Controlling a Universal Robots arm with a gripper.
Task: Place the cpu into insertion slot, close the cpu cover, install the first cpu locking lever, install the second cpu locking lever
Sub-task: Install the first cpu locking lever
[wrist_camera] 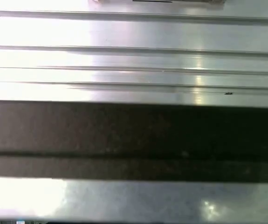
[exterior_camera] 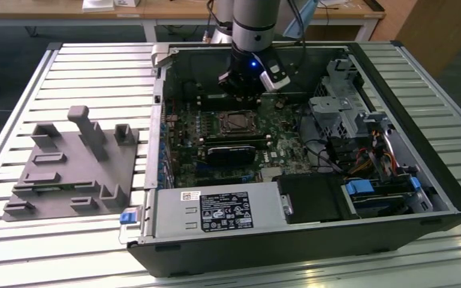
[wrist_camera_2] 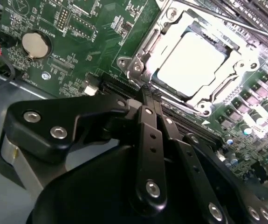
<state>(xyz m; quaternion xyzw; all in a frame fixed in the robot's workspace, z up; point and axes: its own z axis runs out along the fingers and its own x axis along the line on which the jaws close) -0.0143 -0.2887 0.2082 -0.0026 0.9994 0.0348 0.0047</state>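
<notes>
**Supervisor:** Where is the arm right now?

**Operator:** I see it inside the open computer case, reaching down over the far end of the green motherboard. In the exterior view the gripper hangs just beyond the insertion slot, on its far side.

**Supervisor:** And the fingers?

**Operator:** In the second wrist view the gripper has its two black fingers pressed together, tips meeting with nothing between them. The tips sit right at the near corner of the socket frame.

**Supervisor:** Where's the cpu?

**Operator:** The cpu lies flat in the insertion slot, its pale metal top glaring bright. The cpu cover looks folded down around it, the chip showing through the square window. A thin metal lever rod runs along the far side of the socket; I cannot tell whether it is latched.

**Supervisor:** Anything else nearby?

**Operator:** A round coin battery sits on the board, well apart from the socket. In the exterior view a grey parts fixture stands on the ribbed metal table at the exterior view's left of the case. The first wrist view gives me metal ribs and a dark band.
</notes>
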